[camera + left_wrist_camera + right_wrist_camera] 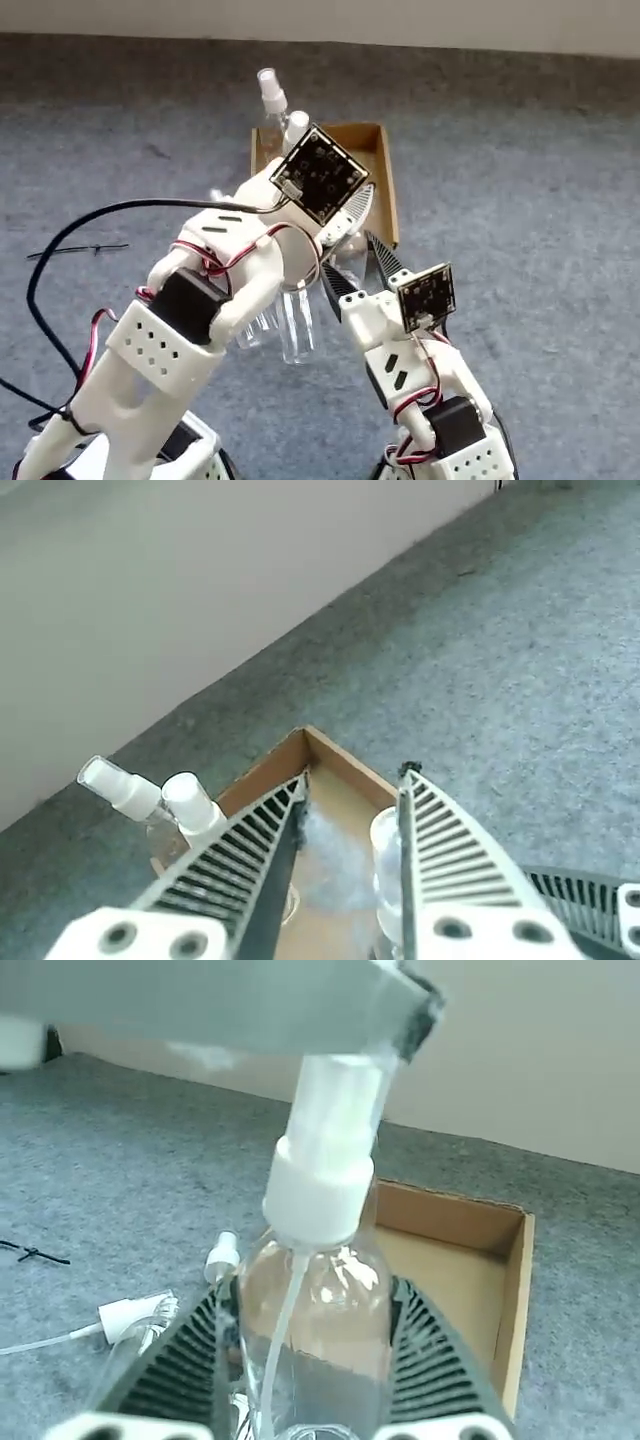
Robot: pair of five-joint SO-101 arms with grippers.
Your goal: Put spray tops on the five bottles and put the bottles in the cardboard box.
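1. Two capped bottles (272, 100) are standing inside the cardboard box (386, 170); loose spray tops (130, 1312) are lying on the grey carpeted surface (520, 150).
2. The right hand (312, 1295) is clamping the clear bottle (325, 1335) upright near the box; the left hand (354, 777), fingers apart, is touching its spray top (320, 1185).
3. The bottle is showing rounded shoulders, a white collar and a thin dip tube (285, 1310).

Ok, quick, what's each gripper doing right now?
Left gripper: open, around the spray top.
Right gripper: shut on the bottle.
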